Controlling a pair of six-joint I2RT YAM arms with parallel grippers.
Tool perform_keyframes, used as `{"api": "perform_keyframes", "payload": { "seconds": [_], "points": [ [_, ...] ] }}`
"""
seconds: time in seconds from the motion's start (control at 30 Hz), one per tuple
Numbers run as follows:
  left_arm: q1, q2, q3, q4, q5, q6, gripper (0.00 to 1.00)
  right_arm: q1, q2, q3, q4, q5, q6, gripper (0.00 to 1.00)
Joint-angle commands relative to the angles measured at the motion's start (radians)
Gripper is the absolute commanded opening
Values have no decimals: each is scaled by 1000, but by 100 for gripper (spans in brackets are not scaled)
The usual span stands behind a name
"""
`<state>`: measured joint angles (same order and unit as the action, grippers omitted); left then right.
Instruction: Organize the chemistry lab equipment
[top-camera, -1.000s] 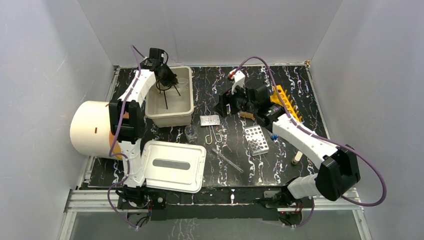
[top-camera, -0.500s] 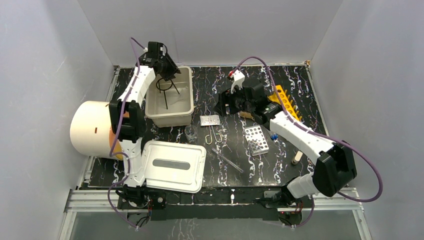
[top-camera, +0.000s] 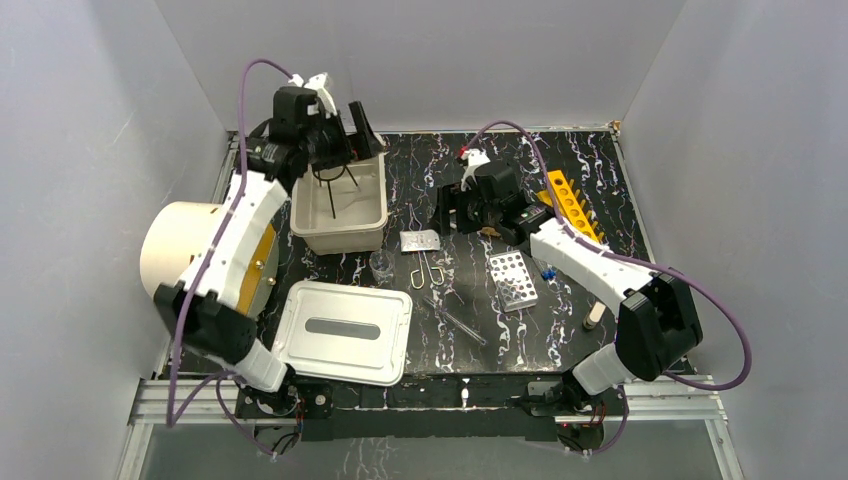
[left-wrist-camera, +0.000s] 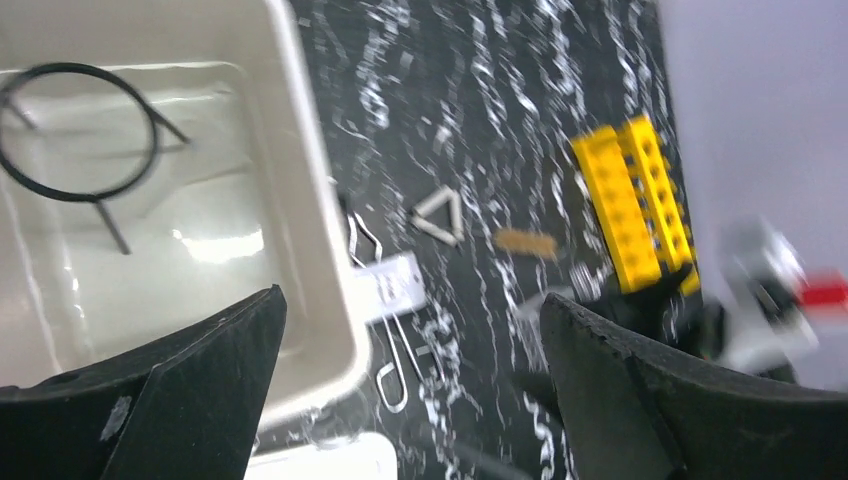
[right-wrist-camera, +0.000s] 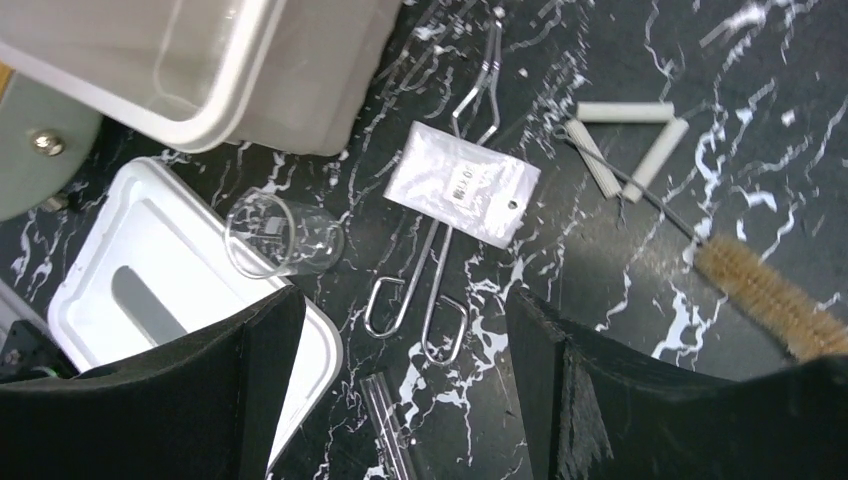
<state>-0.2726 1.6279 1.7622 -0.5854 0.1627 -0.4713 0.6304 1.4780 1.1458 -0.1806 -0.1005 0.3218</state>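
Left gripper (left-wrist-camera: 410, 320) spread wide and empty above a cream bin (left-wrist-camera: 310, 220) with a black wire ring stand (left-wrist-camera: 95, 200) inside; right gripper (right-wrist-camera: 405, 300) likewise parted, empty, raised to the right of wire tongs (right-wrist-camera: 436, 245), clear glass beaker (right-wrist-camera: 280, 235) near one fingertip.

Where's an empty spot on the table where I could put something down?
Bare tabletop lies between the bin and the right gripper, toward the back wall, and near the front edge, beside the glass rods and before the silver rack. The middle is crowded: packet, tongs and beaker sit close together.
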Motion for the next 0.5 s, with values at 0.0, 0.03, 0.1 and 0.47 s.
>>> {"api": "perform_keyframes", "payload": {
  "seconds": [0.0,0.03,0.1,0.47],
  "points": [
    [-92,-152,-136,-64,-45,114,98,2,-38,-34,6,93,112,82],
    [-110,-177,-164,-66,-42,115,98,2,-38,-35,-13,129,134,82],
    [-153,-229,-220,-69,-42,113,98,1,-45,-36,-52,162,177,82],
    [-340,-342,-449,-149,-131,48,92,0,-153,-186,-71,267,372,81]
  ]
}}
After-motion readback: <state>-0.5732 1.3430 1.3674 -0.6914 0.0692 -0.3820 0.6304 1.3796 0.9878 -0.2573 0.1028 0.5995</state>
